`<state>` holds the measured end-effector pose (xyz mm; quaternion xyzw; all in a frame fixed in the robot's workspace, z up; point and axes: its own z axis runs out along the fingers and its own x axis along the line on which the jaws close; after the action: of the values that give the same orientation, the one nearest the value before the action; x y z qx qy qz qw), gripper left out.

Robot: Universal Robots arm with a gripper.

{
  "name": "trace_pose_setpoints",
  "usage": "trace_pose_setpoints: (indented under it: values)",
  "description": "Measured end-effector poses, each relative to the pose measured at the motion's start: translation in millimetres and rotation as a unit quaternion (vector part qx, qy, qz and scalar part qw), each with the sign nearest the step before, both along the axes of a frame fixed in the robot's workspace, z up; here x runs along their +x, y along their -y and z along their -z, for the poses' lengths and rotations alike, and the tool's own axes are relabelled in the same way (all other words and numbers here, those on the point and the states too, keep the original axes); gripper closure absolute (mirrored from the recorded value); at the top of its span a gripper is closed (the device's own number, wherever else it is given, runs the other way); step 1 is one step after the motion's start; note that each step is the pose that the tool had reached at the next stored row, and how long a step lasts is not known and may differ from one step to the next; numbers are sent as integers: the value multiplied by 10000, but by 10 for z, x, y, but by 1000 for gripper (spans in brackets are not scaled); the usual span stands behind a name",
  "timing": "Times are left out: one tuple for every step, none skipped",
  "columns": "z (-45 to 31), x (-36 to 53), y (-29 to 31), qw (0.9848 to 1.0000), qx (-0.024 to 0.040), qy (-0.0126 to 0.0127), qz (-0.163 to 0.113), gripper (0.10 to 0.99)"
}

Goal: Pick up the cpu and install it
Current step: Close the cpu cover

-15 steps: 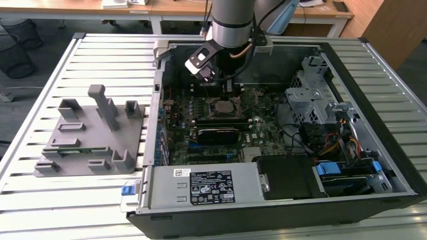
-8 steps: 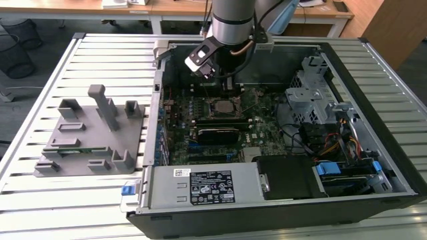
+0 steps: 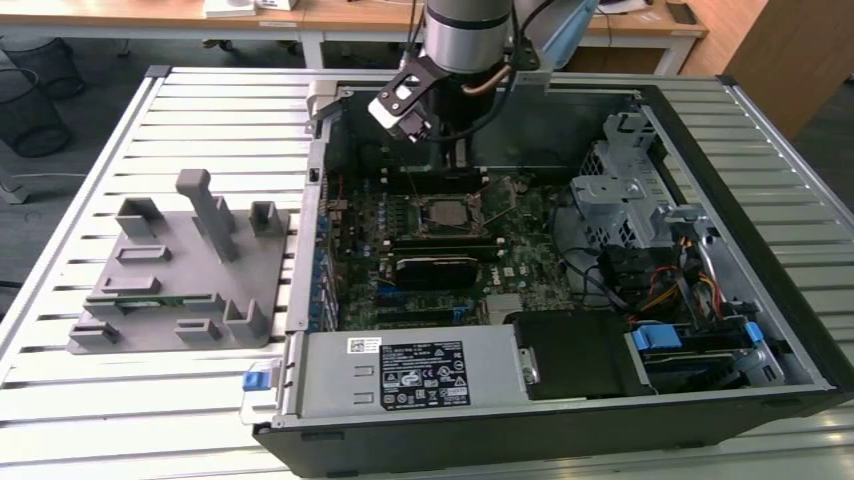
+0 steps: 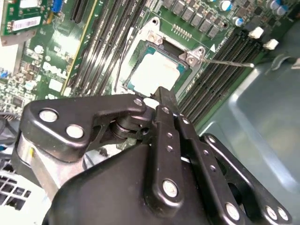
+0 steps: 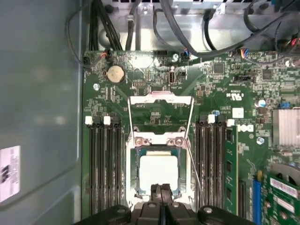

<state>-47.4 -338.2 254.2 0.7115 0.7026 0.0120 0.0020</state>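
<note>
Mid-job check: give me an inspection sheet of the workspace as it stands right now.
Surface: slatted metal table, open computer case on it.
Job's things: cpu lies flat in the motherboard socket; load plate open.
Clutter: grey holder block beside the case.
End effector: shut, nothing held, close over the cpu.
Cables: bundles inside the case, apart from the socket.
Surroundings: desks, wire bins.

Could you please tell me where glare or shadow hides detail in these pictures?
In both wrist views glare washes out the small silvery-white square cpu; in the exterior view the black computer case is dim inside beside the bright slatted table.
</note>
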Motion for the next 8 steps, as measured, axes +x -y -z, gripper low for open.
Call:
trace_pose_setpoints:
  values:
    - [-24, 0, 0, 10000, 1, 0, 0, 980]
    - [-46, 0, 0, 10000, 1, -1, 0, 980]
    - [-63, 0, 0, 10000, 0, -2, 0, 980]
    - [-74, 0, 0, 10000, -1, -3, 0, 980]
    - [-76, 0, 0, 10000, 1, -3, 0, 980]
    - [-76, 0, 5, 10000, 1, -3, 0, 980]
    - [-77, 0, 20, 10000, 1, -4, 0, 980]
    - [-77, 0, 40, 10000, 0, -4, 0, 980]
